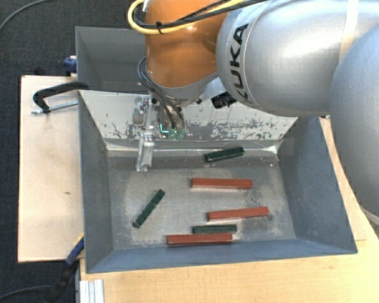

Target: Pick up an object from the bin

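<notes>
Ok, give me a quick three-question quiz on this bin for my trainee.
1. How many red sticks lie in the bin?
2. True or false: the claw hangs over the bin's front right corner.
3. Which stick lies tilted, alone at the left?
A. a green stick
B. a red stick
C. a yellow stick

Key:
1. Three.
2. False: it is at the back left.
3. A.
</notes>
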{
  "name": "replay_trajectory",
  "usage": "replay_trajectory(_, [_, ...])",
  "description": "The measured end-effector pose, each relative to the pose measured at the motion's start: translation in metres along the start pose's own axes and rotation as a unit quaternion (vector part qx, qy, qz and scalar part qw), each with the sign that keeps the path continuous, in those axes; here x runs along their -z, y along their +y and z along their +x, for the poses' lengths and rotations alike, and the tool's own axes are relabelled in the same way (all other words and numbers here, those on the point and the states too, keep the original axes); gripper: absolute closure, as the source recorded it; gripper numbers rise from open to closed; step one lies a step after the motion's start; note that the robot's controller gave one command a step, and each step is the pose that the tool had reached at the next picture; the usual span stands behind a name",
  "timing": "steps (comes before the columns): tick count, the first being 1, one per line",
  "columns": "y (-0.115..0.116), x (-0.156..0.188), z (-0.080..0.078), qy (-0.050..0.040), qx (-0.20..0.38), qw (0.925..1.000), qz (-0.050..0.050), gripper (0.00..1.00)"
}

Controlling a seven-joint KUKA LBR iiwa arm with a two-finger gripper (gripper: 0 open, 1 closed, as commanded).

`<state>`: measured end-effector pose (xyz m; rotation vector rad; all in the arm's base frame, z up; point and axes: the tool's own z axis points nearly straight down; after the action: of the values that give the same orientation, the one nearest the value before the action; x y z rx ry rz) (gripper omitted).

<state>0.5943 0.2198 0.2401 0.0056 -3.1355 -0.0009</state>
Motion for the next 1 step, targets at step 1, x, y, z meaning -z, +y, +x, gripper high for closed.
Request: replay_trajectory(1, [-0.0644,-0.1397,0.0413,0.0007,-0.034,0.9994,0.001,0.00])
